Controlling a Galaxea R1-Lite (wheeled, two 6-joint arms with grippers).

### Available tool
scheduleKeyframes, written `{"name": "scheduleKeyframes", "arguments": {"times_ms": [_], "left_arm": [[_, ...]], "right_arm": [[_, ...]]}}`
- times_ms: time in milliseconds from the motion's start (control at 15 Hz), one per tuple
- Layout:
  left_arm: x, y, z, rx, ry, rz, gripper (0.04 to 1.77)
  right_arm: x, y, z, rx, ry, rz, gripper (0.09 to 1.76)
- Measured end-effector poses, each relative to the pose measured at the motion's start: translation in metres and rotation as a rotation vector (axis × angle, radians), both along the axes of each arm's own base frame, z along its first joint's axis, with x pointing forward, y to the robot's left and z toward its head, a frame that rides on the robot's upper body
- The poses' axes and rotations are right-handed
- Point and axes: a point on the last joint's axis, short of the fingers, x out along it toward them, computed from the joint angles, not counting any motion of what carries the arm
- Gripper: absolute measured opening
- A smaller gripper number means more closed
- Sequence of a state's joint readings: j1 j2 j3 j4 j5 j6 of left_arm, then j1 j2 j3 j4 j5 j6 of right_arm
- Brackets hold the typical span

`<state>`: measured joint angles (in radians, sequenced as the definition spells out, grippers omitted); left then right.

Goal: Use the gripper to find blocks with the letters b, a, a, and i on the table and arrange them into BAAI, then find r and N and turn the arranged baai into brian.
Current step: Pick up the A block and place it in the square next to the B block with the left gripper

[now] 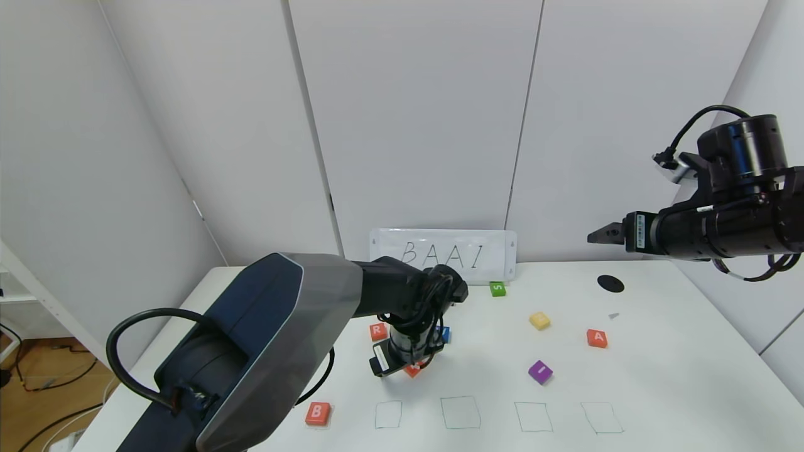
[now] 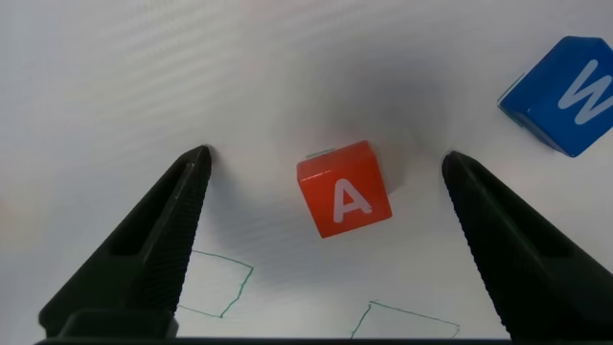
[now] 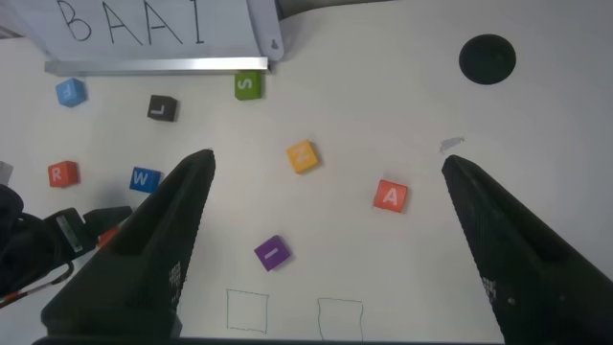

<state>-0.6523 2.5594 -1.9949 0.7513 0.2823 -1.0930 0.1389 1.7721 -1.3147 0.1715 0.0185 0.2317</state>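
Observation:
My left gripper (image 1: 408,367) is open and low over the table (image 1: 678,376), its fingers on either side of an orange-red A block (image 2: 345,189) without touching it. That block shows only as a sliver in the head view (image 1: 412,371). The orange-red B block (image 1: 318,413) lies front left. The second A (image 1: 597,338) and the purple I (image 1: 540,371) lie right of centre. The R block (image 1: 378,331) is beside the left wrist. The yellow N block (image 1: 539,321) lies behind the I. My right gripper (image 1: 597,235) is open and held high at the right.
Several pen-drawn squares (image 1: 460,412) line the front edge. A BAAI sign (image 1: 443,254) stands at the back, with a green S block (image 1: 497,289) before it. A blue W block (image 2: 570,91) lies beside the left gripper. A black spot (image 1: 610,284) is back right.

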Motion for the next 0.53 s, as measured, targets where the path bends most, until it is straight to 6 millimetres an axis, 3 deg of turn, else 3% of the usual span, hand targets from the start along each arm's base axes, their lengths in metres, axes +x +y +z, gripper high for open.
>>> {"name": "scheduleKeyframes", "arguments": {"times_ms": [533], "left_arm": [[0.0013,0.002,-0.002,-0.004,-0.007,0.055,1.72]], "right_arm": [[-0.0008,0.0036,-0.0009,-0.001,0.003,0.011,1.71]]}}
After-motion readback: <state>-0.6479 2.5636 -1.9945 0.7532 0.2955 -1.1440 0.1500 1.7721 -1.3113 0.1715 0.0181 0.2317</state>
